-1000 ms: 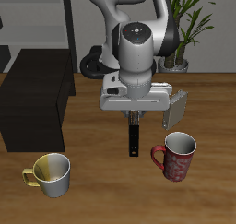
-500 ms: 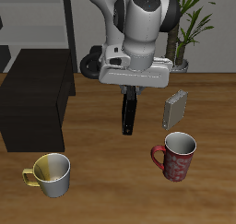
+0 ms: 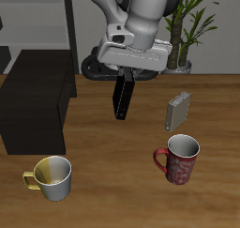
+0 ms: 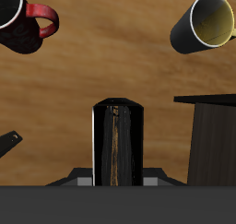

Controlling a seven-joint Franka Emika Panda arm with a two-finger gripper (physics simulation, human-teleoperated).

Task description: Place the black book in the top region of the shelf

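My gripper (image 3: pixel 128 74) is shut on the black book (image 3: pixel 122 97), which hangs below the fingers, slightly tilted, well above the table. In the wrist view the book (image 4: pixel 117 143) stands end-on between the jaws. The shelf (image 3: pixel 37 102), a low matte black cabinet, stands at the table's side, apart from the book; its corner shows in the wrist view (image 4: pixel 214 140). The book is a short way from the shelf's near side and about level with its top.
A small grey book (image 3: pixel 178 111) stands upright on the table. A red mug (image 3: pixel 180 159) and a yellow mug (image 3: pixel 52 177) sit near the front edge; both show in the wrist view (image 4: pixel 24 25), (image 4: pixel 208 23). A plant (image 3: pixel 187 21) and a tall frame with grey uprights (image 3: pixel 67 16) stand at the back.
My gripper has risen and moved toward the shelf with the black book in it. The book now hangs higher and tilted.
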